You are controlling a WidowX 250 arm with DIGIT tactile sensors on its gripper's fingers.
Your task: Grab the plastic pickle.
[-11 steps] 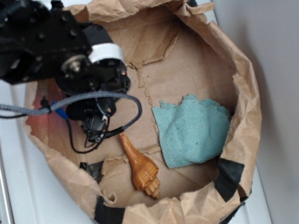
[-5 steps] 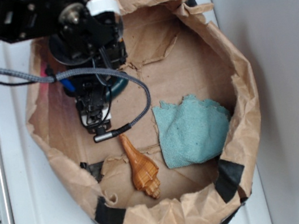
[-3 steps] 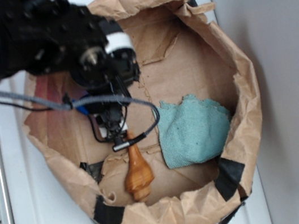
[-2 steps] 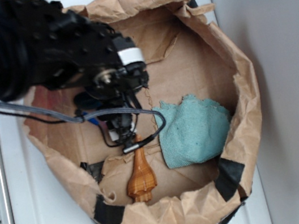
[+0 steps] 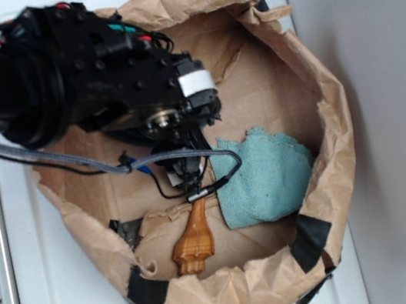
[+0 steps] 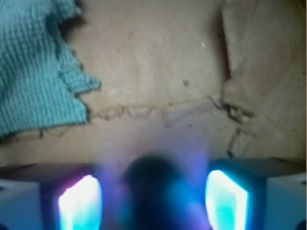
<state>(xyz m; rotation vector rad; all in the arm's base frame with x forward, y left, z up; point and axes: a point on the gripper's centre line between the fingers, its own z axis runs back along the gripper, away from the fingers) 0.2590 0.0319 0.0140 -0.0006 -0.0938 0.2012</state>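
Well, paper bag (image 5: 327,100): it is all around your gripper (image 5: 187,174).
Cloth (image 5: 266,176): just beside the gripper.
Shell (image 5: 195,243): just past the gripper's tips.
Gripper: fingers apart, but you cannot tell if they hold anything.
Plastic pickle: maybe the dark blurry lump (image 6: 153,177) between the fingers; too blurry to tell.

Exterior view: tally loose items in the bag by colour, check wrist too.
Orange-brown: 1, shell
Teal: 1, cloth
Dark: 1, blob low in the wrist view, too blurred to identify
Total: 3
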